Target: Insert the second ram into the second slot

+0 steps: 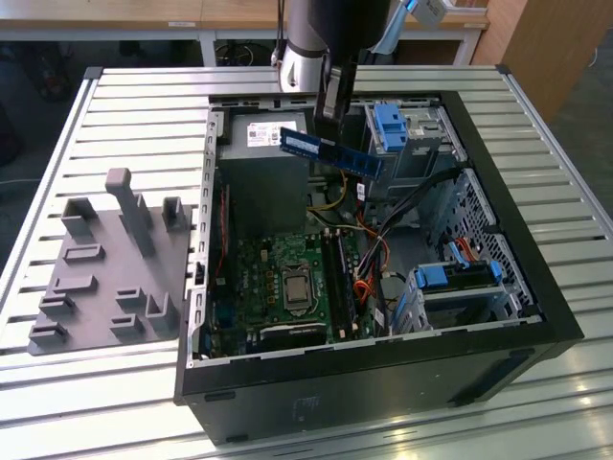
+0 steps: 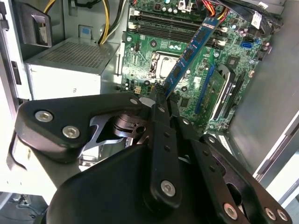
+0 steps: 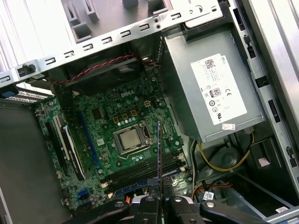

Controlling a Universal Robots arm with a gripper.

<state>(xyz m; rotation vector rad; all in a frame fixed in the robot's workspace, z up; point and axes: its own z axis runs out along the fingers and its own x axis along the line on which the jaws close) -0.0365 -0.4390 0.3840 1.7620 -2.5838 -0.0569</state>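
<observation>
One second ram (image 1: 330,151), blue, is held pinched in the end effector (image 1: 332,107), clear above the motherboard (image 1: 287,278) inside the open case (image 1: 536,287). Free room is left beneath it, between the power supply (image 1: 263,182) and the drive cage (image 1: 412,144). One white printed label (image 3: 218,91) is carried on the power supply.

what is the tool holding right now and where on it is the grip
The tool holds the second ram, pinched by its upper long edge, roughly mid-length as the exterior view shows it.

Claw (image 3: 162,200) grips second ram (image 3: 159,154) over motherboard (image 3: 105,106).
</observation>
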